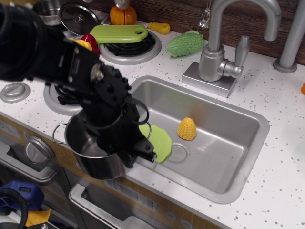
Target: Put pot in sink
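Note:
The pot (95, 164), tall shiny steel with a wire loop handle on its left, is at the counter's front edge just left of the sink (224, 148). My black gripper (137, 156) reaches down over the pot's right rim, between the pot and the sink's left wall. The arm hides much of the pot's opening. The fingers are dark and merge with the rim, so I cannot tell whether they are closed on it. The sink is a wide steel basin in the white speckled countertop.
A light green disc (159, 140) and a yellow corn cob (187, 129) lie in the sink. The faucet (219, 52) stands behind it. A green vegetable (185, 43), a green cutting board (119, 33), stove coils (66, 90), and a smaller pot and lid (76, 19) are at the back left.

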